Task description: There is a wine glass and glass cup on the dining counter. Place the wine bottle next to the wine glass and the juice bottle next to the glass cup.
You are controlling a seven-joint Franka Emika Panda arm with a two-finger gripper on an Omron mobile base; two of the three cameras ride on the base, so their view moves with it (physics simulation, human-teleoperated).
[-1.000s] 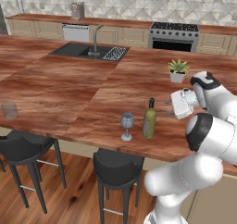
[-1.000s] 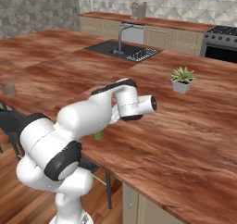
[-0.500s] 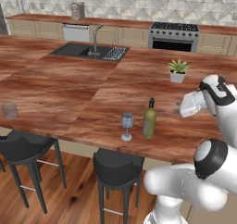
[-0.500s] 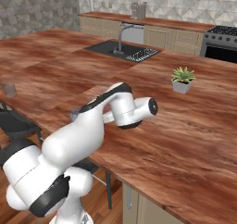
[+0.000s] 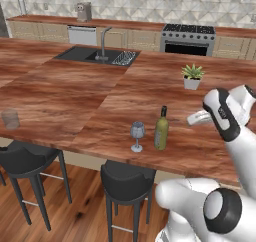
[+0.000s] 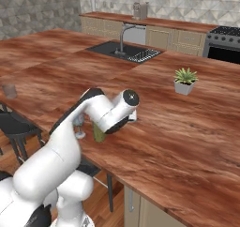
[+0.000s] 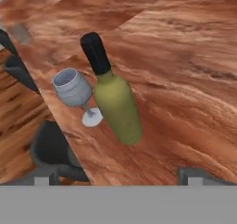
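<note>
**Operator:** Where do the bottle and the glasses stand?

**Observer:** You have the wine bottle (image 5: 161, 128) upright on the dining desk (image 5: 75, 93), near its front edge, just beside the wine glass (image 5: 137, 135). From the left base view the glass is at the bottle's left; the two stand close but you can see a slim gap between them. In the hand view the bottle shows olive-green with a dark cap, and the foot of the glass sits next to the bottle's lower body. The glass cup (image 5: 10, 119) stands well apart from them, far along the same front edge, above the dark stool (image 5: 27, 158) there.

**Operator:** And the jaws?

**Observer:** Your gripper (image 5: 196, 118) hangs over the desk to the right of the bottle, apart from it, and the jaws are spread wide with nothing between them. In the hand view you see the two finger tips (image 7: 196, 174) far apart at the bottom, and the bottle and wine glass lie beyond them, untouched.

**Operator:** Anything else on the desk?

**Observer:** A small potted plant (image 5: 192, 77) stands farther back, behind the gripper, and the dark inset sink (image 5: 97, 56) with its tap lies toward the far left. A second stool (image 5: 127, 178) sits under the edge below the wine glass.
</note>
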